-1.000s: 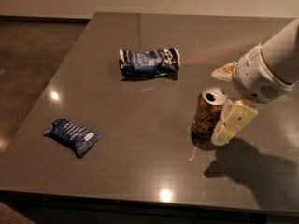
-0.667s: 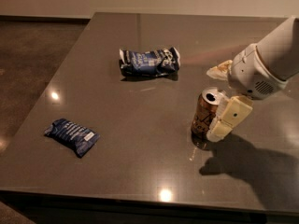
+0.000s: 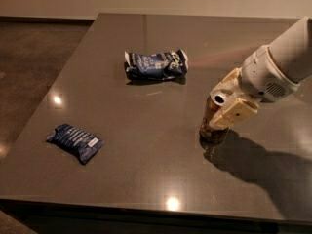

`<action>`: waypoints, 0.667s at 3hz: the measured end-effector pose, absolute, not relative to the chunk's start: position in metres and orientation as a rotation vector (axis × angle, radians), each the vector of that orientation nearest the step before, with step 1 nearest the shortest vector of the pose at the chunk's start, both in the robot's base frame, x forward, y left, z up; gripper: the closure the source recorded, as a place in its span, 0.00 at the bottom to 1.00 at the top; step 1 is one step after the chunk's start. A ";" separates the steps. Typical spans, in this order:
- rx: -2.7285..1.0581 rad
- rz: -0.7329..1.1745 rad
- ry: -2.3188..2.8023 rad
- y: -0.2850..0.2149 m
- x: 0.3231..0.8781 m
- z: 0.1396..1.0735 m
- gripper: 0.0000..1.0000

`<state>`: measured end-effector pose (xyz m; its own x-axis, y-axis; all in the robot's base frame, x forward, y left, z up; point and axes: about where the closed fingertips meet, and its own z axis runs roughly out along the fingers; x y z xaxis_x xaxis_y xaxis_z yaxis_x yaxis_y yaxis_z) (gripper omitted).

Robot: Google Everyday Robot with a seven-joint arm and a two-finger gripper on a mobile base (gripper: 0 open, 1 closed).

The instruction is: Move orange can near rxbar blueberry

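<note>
Orange can [image 3: 208, 128] is standing right of centre on the table [image 3: 146, 179], its upper side hiding behind the gripper [image 3: 215, 108]; whether that is gripping, I cannot tell. Rxbar blueberry [image 3: 74, 142] is lying near-left, well apart.

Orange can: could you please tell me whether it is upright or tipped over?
Upright: the orange can stands on its base on the table, silver top up; the gripper is at its upper right side.

Showed glossy smooth table [image 3: 146, 179], metal orange can [image 3: 209, 129], matt plastic gripper [image 3: 218, 106] at the can's top, shiny-wrapped rxbar blueberry [image 3: 75, 141].
</note>
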<state>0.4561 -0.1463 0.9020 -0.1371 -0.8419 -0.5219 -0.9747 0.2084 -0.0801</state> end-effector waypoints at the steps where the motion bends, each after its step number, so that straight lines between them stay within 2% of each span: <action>1: -1.676 0.419 2.008 -0.141 0.456 0.912 0.76; 2: -1.682 0.453 1.951 -0.126 0.453 0.937 0.98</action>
